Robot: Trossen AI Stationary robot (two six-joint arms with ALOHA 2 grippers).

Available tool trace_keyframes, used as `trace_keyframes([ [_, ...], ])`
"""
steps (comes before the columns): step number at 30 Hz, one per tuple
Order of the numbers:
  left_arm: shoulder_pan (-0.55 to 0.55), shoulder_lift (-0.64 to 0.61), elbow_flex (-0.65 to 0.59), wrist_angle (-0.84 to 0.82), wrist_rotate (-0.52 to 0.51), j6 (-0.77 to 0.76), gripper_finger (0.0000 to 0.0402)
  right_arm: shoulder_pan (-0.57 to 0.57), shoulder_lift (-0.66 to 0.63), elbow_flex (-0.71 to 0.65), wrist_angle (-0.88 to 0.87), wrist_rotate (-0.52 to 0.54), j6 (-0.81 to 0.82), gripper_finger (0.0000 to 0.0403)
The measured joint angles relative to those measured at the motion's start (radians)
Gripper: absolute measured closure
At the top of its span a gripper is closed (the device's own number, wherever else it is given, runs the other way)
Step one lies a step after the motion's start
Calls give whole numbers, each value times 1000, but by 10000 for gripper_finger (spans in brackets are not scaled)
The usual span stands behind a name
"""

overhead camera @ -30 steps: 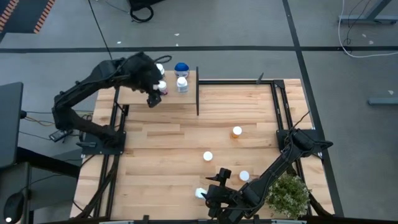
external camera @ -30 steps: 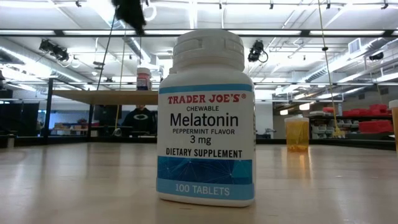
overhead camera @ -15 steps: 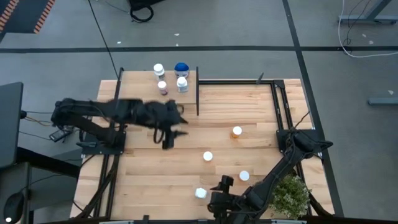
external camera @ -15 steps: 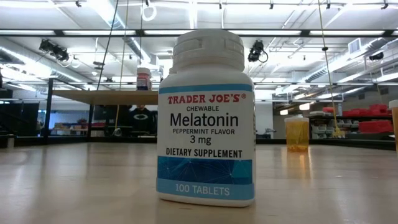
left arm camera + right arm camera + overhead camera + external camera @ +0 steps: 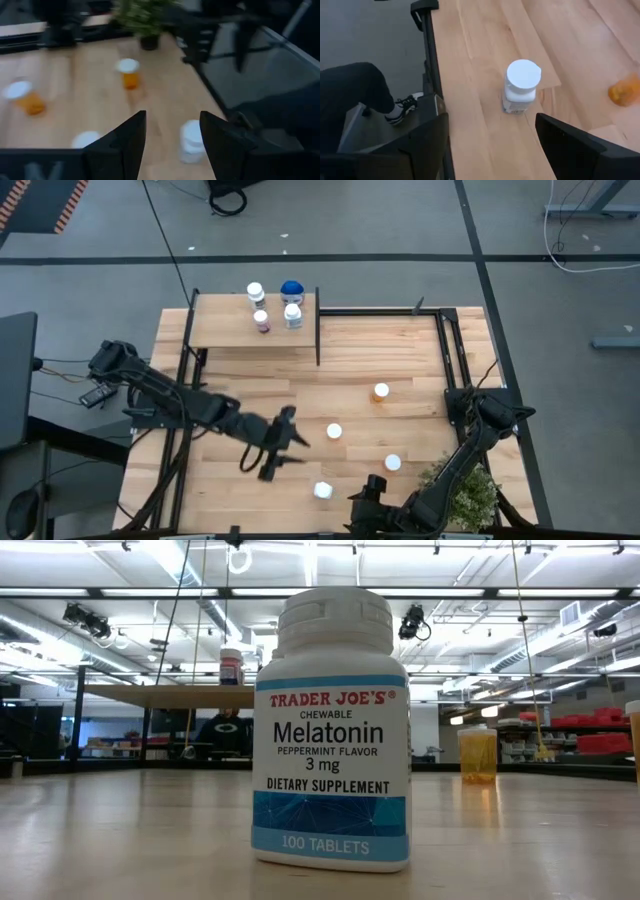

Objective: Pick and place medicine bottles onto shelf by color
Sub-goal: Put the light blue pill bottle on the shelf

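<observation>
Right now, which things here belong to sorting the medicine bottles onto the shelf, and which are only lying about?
Belongs to the job:
- shelf, four bottles already on it
- Melatonin bottle
- three white-capped bottles on the table
- left pincer, open
- right pincer, open

Lying about:
- potted plant

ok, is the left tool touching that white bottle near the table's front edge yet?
Apart. The high view shows bare wood between the left tool and the white-capped white bottle; the left wrist view shows nothing between its open fingers.
</observation>
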Motion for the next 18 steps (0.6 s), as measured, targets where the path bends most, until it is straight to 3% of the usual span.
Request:
trace_keyframes([
  [8, -99, 145, 0, 128, -1, -6, 196, -26, 0, 0, -7, 57, -36, 97],
  [18, -108, 328, 22, 269, -24, 10, 168, -37, 0, 0, -8, 57, -74, 97],
])
